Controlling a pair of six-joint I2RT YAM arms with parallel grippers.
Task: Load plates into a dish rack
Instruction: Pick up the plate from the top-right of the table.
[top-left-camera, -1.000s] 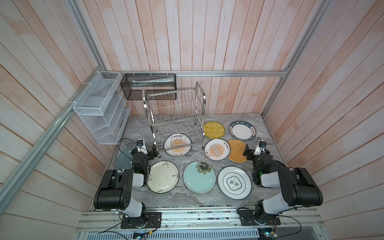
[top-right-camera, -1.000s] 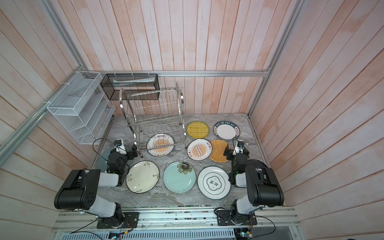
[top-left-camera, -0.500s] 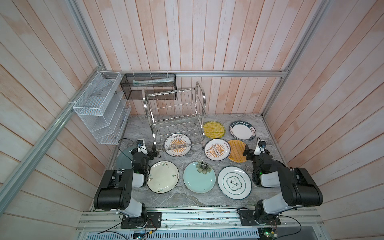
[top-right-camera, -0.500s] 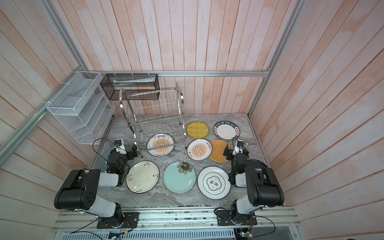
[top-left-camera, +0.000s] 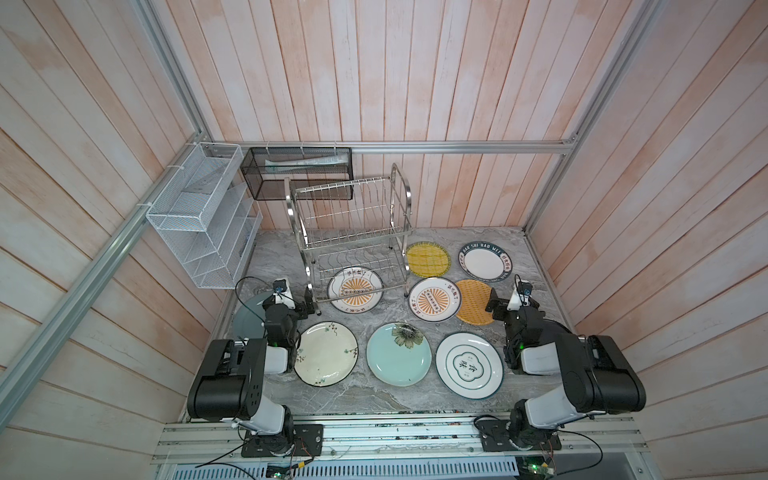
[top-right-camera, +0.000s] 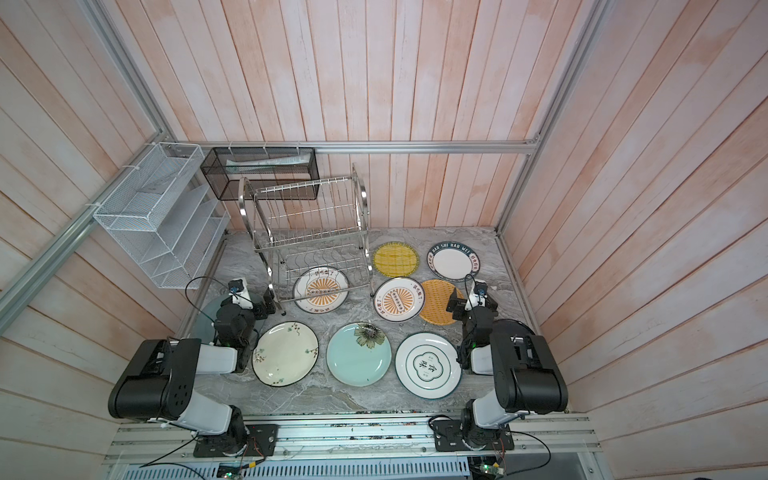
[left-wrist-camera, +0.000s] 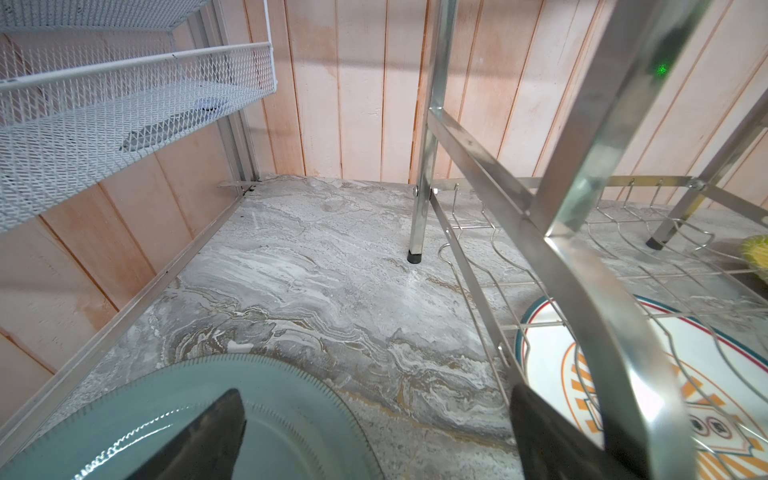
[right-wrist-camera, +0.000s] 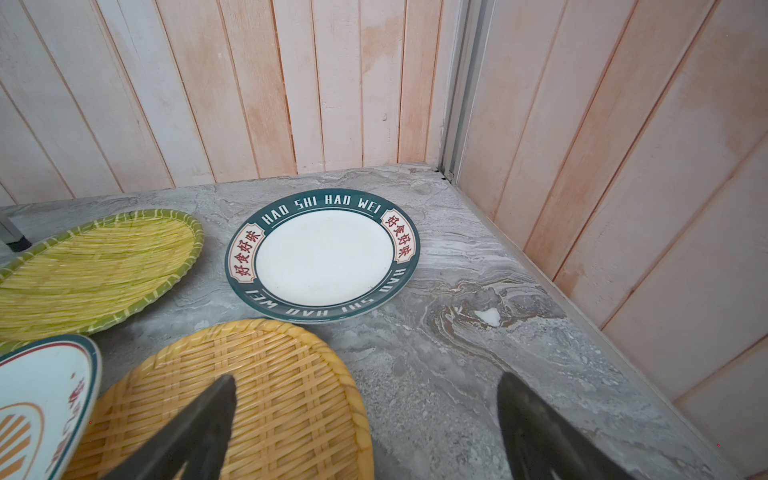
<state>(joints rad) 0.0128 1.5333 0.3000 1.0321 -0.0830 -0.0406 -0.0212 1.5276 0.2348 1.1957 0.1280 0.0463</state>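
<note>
The steel dish rack stands at the back left with no plate in its slots. Several plates lie flat on the marble top. A sunburst plate lies partly under the rack. My left gripper is open and holds nothing, low beside the rack's front leg. In the left wrist view one of its fingers hangs over the grey plate. My right gripper is open and holds nothing. In the right wrist view the gripper straddles the edge of the orange woven plate, short of the lettered plate.
A white mesh shelf hangs on the left wall. A black mesh box hangs behind the rack. Cream floral, pale blue and white emblem plates fill the front row. A yellow woven plate lies right of the rack.
</note>
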